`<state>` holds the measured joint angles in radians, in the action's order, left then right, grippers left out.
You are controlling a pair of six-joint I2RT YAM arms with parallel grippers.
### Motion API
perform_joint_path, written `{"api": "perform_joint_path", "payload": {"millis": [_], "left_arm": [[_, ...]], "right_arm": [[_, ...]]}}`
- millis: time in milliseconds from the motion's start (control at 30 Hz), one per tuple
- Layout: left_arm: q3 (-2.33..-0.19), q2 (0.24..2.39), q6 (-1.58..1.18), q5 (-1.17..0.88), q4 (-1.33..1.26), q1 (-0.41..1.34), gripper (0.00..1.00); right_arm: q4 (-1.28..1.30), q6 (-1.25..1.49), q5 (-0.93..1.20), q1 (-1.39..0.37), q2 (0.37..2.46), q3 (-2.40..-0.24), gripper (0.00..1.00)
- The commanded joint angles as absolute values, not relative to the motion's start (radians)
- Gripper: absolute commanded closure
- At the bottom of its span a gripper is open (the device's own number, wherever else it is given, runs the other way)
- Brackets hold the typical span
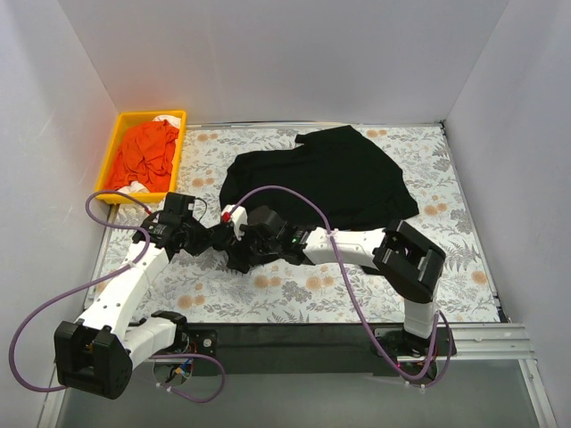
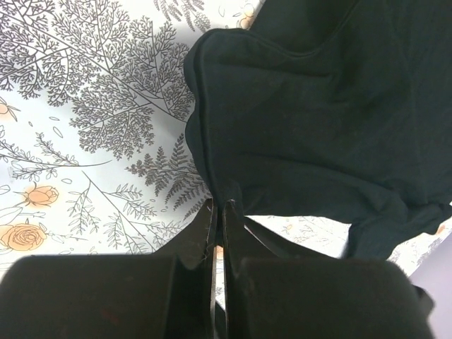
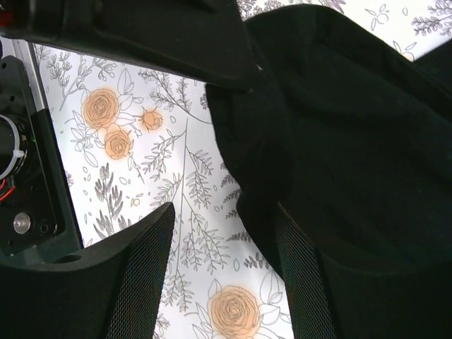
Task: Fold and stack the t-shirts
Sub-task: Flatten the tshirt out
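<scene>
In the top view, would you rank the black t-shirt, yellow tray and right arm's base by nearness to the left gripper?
1. black t-shirt: pinched in the left gripper.
2. yellow tray: rear left.
3. right arm's base: near right.

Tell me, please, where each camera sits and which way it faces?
Top external: above and behind the arm bases, looking down across the table; the left arm and right arm show whole.
Left wrist: on the left arm, facing along its left pincer, shut on the black t-shirt edge.
Right wrist: on the right arm, facing down past its open right pincer at cloth and table.
Shared: all three see the black t-shirt on the flowered table.
</scene>
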<state>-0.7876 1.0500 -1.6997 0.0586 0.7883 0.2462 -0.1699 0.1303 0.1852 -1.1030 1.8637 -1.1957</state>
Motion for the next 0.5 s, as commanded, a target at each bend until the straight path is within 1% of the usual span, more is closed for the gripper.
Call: {"api": "perform_joint_path", "payload": {"millis": [0, 67, 167, 267, 300, 367, 400, 467], "left_arm": [[-0.828, 1.045, -1.690, 0.049, 0.808, 0.252, 1.00], [-0.830, 1.048, -1.689, 0.043, 0.807, 0.252, 1.00], [-0.831, 1.049, -1.690, 0.037, 0.805, 0.252, 1.00], [-0.828, 1.051, -1.689, 0.037, 0.805, 0.252, 1.00], [-0.828, 1.052, -1.690, 0.037, 0.805, 0.252, 1.00], [-0.827, 1.052, -1.694, 0.034, 0.802, 0.252, 1.00], [-0.825, 1.052, -1.697, 0.031, 0.802, 0.252, 1.00], [-0.825, 1.049, -1.698, 0.035, 0.804, 0.252, 1.00]], "right_arm": [[-0.261, 0.121, 0.133, -1.118, 1.885, -1.246, 0.45], [-0.267, 0.130, 0.114, -1.120, 1.904, -1.253, 0.46], [-0.278, 0.132, 0.083, -1.120, 1.917, -1.269, 0.51], [-0.279, 0.124, 0.081, -1.120, 1.933, -1.287, 0.68], [-0.279, 0.126, 0.083, -1.120, 1.936, -1.290, 0.78], [-0.279, 0.129, 0.083, -1.118, 1.940, -1.290, 0.89], [-0.279, 0.127, 0.081, -1.120, 1.940, -1.290, 0.98], [-0.279, 0.129, 0.083, -1.118, 1.934, -1.286, 0.99]]}}
